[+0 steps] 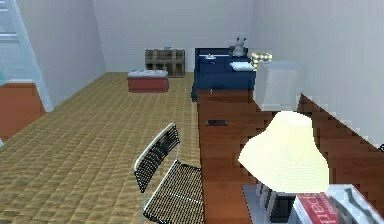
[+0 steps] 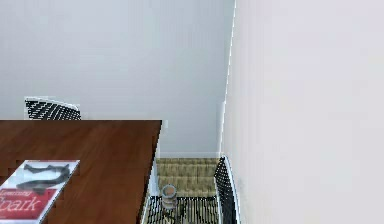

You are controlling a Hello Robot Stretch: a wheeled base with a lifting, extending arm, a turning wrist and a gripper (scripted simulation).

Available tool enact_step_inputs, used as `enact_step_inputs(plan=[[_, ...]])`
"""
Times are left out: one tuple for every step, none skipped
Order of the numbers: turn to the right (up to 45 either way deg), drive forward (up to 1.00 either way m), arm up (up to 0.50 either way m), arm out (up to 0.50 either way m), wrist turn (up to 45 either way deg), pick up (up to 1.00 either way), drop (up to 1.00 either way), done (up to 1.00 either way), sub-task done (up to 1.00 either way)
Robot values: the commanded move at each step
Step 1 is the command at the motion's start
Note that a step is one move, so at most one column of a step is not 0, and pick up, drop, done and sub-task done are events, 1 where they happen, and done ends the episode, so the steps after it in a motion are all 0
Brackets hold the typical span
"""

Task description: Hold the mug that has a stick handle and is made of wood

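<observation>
A blue table point(image 1: 215, 78) stands against the far wall in the forward view. Several small things lie on it: a grey shape point(image 1: 239, 46) at the back, a flat white thing point(image 1: 241, 66) and a pale yellowish thing point(image 1: 262, 58) at its right end. They are too small to name. On the near brown wooden table point(image 1: 225, 140) lies a small dark flat thing point(image 1: 216, 122).
A cream lampshade point(image 1: 284, 150) and a red-and-white magazine point(image 1: 335, 208) sit on the wooden table; the magazine point(image 2: 38, 189) lies on the table point(image 2: 100, 150). Black mesh chairs point(image 1: 165, 170) point(image 2: 185, 200) point(image 2: 52, 109) stand around it. A white box point(image 1: 277, 85), red low box point(image 1: 148, 81) and wooden crate point(image 1: 164, 62) stand farther off. Woven floor point(image 1: 90, 130) lies wide at left.
</observation>
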Motion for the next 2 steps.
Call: enact_step_inputs(plan=[[0.0, 0.00, 0.10, 0.00, 0.0, 0.00, 0.00, 0.00, 0.00], [0.0, 0.00, 0.00, 0.00, 0.0, 0.00, 0.00, 1.00, 0.00]])
